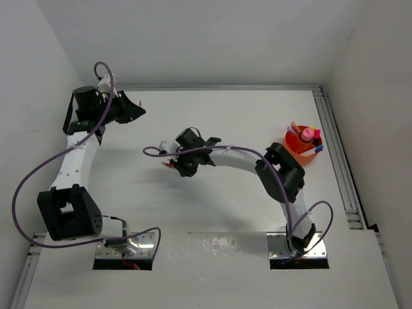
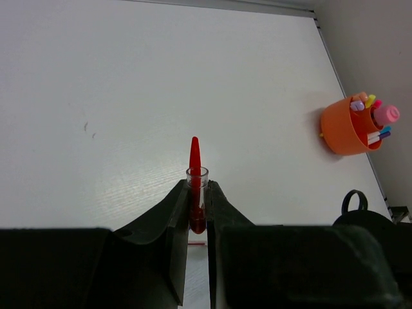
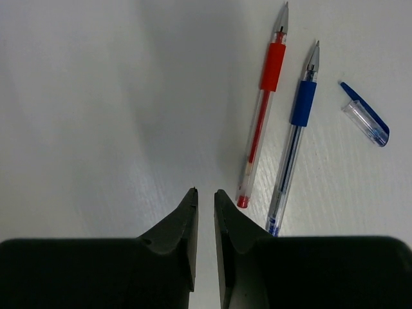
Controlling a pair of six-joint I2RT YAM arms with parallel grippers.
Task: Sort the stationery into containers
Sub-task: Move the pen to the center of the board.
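A red pen cap, clear with a red clip, sticks out of my left gripper, which is shut on it and hangs at the far left of the table. My right gripper hovers over mid-table, its jaws a narrow gap apart with nothing between them. Just to its left lie an uncapped red pen and an uncapped blue pen, side by side, with a loose blue cap beyond them. The orange bowl at the far right holds several markers and a pink-capped bottle.
A metal rail runs along the table's right edge, close behind the bowl. White walls close in the left, back and right sides. The right arm's elbow stands just left of the bowl.
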